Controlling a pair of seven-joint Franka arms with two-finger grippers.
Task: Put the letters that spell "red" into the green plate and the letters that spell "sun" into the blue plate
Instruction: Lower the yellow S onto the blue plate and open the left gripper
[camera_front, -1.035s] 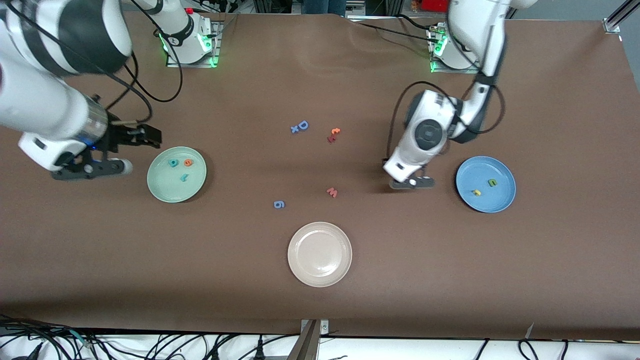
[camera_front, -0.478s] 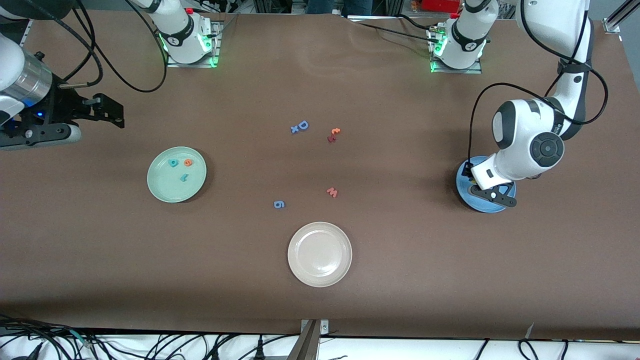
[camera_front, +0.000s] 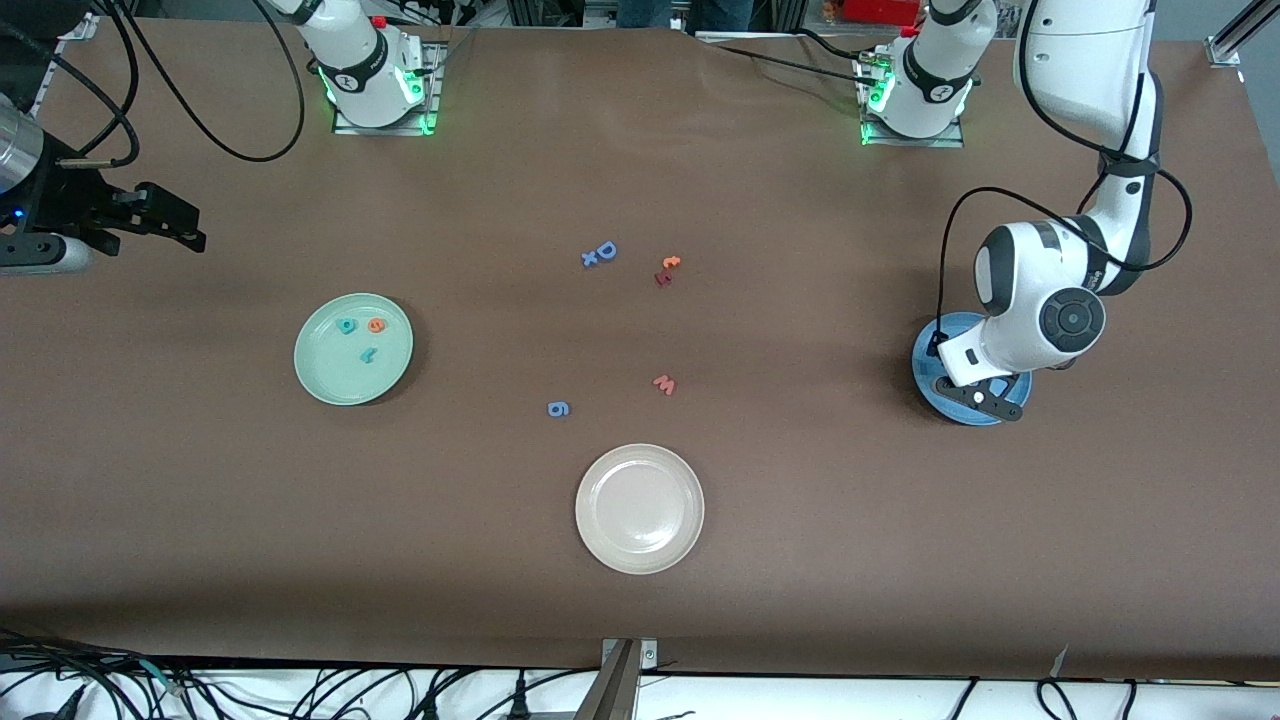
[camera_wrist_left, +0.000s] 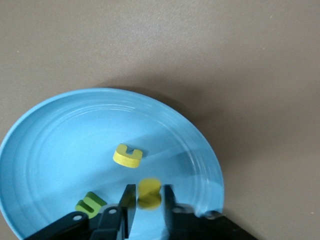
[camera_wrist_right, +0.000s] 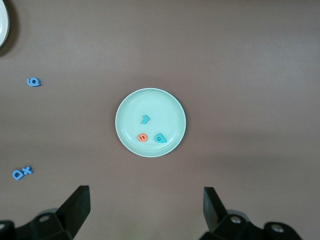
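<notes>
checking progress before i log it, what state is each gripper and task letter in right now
left gripper: fingers shut on yellow s, over blue plate
right gripper: open, holding nothing, over the table's right arm end
teal r, teal d, orange e: lying in green plate
yellow u/n, green u/n: lying in blue plate

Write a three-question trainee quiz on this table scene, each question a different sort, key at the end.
1. True or false: the green plate holds three letters.
2. Which letter sits between the fingers of the left gripper over the blue plate? A) the yellow s B) a pink w C) a blue D
3. Fill in: the right gripper, up over the right arm's end of the table, is ____.

Key: 1 true: teal r, teal d, orange e. 2 A. 3 open.
</notes>
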